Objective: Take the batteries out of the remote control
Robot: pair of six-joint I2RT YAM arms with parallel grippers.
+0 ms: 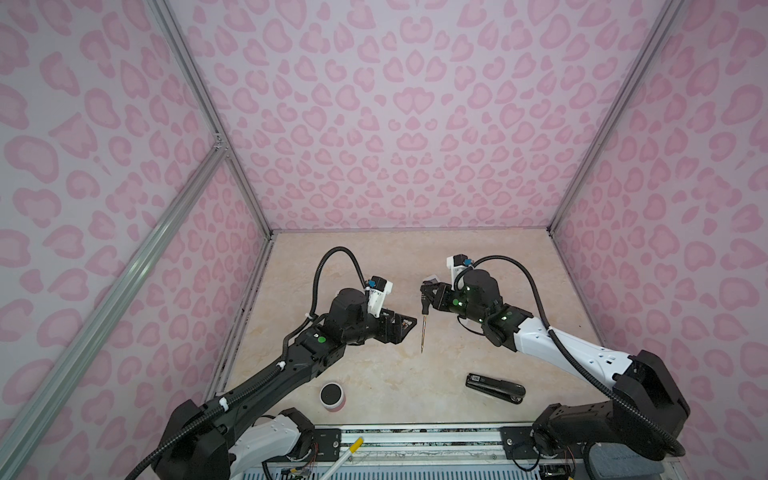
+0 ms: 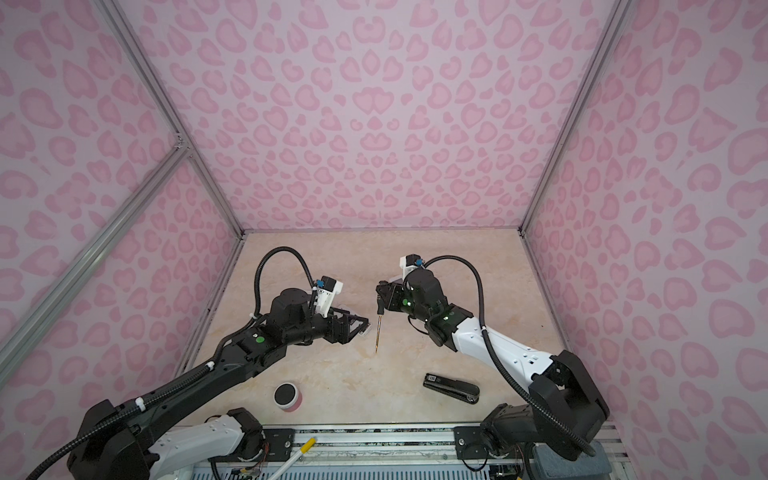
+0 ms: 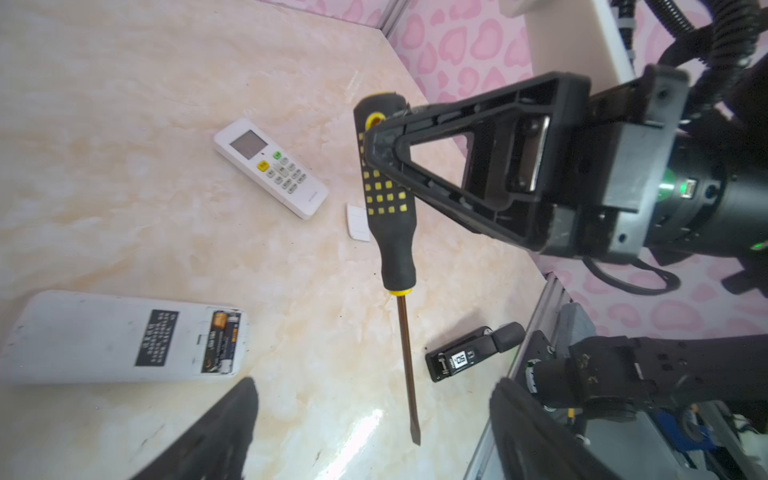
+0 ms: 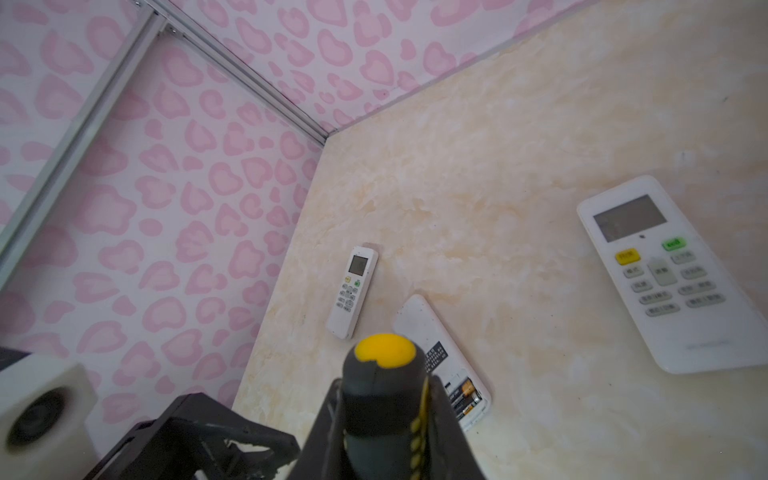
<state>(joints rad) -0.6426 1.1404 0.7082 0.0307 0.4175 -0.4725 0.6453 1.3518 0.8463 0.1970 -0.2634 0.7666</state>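
The remote control lies face down on the marble-patterned table. Its compartment is open at one end, with the batteries side by side inside, dark with gold bands; their printing is too small to read. Beside the compartment a black label carries rows of white characters, also illegible. The left gripper hangs near that battery end, its jaws wide apart and empty. Just past the same end the right gripper is clamped on the black, yellow-dotted handle of a screwdriver, whose shaft slants toward the table. Also on the table lie a small white cover and a face-up second remote with a grey screen and one yellow and one green button; its key legends are blurred. Farther from the remote control, a black device bears a white sticker with dark marks I cannot read surely.
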